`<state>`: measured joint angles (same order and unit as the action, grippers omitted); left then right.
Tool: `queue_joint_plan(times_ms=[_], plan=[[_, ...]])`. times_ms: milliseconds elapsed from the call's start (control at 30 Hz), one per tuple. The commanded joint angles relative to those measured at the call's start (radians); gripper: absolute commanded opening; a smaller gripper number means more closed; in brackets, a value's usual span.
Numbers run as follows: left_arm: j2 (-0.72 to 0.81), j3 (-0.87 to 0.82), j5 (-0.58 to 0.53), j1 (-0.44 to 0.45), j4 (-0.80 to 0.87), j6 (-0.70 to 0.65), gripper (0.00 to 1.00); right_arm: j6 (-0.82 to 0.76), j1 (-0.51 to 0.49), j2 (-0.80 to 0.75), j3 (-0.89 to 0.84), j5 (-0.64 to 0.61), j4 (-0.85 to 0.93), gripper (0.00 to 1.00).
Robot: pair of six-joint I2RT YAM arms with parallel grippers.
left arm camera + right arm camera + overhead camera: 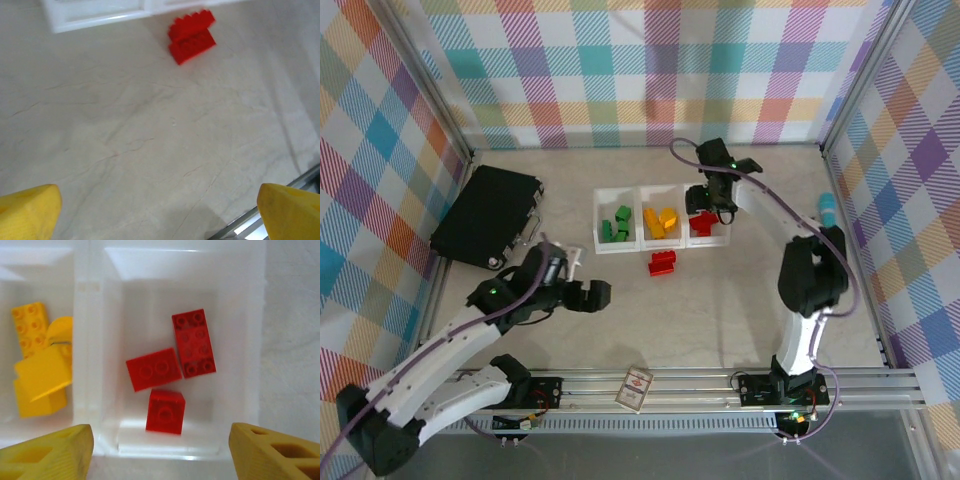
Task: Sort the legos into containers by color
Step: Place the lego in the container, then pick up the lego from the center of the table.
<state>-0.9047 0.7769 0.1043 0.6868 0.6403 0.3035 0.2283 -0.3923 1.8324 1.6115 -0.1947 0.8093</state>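
Seen from above, the three joined white plastic trays hold green bricks on the left and yellow bricks in the middle. A loose red studded brick pile lies on the table just near of them. The right wrist view adds three red bricks in the right tray, beneath the right gripper, whose fingers are spread and empty. The left gripper is spread wide and empty, near-left of that pile.

Three containers are set side by side on the table. Inside each one, legos are found. Some loose legos are left on the table, just in front of the middle one. A box is set to the left, and a card is laid at the near edge.
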Motion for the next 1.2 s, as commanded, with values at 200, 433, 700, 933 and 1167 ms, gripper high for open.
queue_joint_plan(times_ms=[200, 433, 700, 933, 1167], plan=[[-0.405, 0.202, 0.010, 0.142, -0.130, -0.469, 1.00, 0.046, 0.031, -0.211, -0.274, 0.100, -0.095, 0.73], [-0.739, 0.437, 0.032, 0.143, 0.002, -0.648, 0.97, 0.071, 0.065, -0.328, -0.449, 0.148, -0.167, 0.73], [-0.967, 0.604, 0.030, 0.101, 0.051, -0.682, 0.95, 0.062, 0.111, -0.411, -0.530, 0.191, -0.185, 0.73], [-1.065, 0.716, 0.024, 0.091, 0.101, -0.646, 0.95, 0.078, 0.138, -0.452, -0.583, 0.195, -0.211, 0.73], [-1.114, 0.730, 0.016, 0.072, 0.098, -0.631, 0.95, 0.075, 0.147, -0.474, -0.599, 0.209, -0.205, 0.74]])
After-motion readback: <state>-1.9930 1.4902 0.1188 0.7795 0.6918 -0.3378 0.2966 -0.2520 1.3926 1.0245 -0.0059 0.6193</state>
